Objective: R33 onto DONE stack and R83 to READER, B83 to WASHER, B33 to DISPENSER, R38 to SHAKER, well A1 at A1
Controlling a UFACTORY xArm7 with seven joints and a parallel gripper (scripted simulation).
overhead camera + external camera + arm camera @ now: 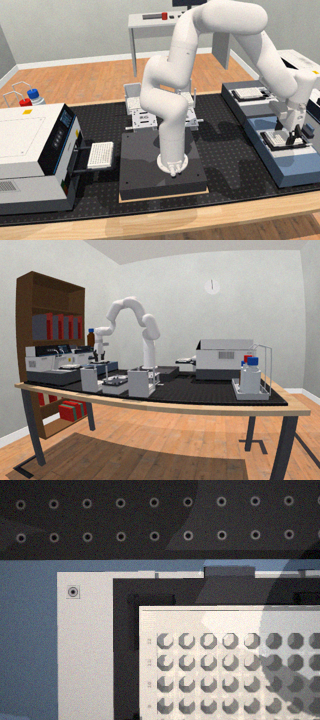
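Note:
My gripper (286, 133) (98, 356) is open and hangs low over a white well plate (276, 138) (99, 361) (230, 665). That plate sits in the black nest of the blue station (292, 165) at the right; its fingers stand on either side of the plate without closing on it. In the wrist view, one corner of the plate shows and the fingers do not. A second plate (248, 92) (69, 366) sits on the grey station (248, 109) behind. A third plate (100, 154) (184, 359) lies on the tray of the large white instrument (25, 144) at the left.
Two stack racks stand at the back middle, each holding a plate: one plate (133, 102) is left of the arm, the other (187, 97) is right of it. The RG nest (143, 117) lies in front of them. Capped bottles (33, 96) (249, 376) stand at the far left corner. More instruments stand at the right edge.

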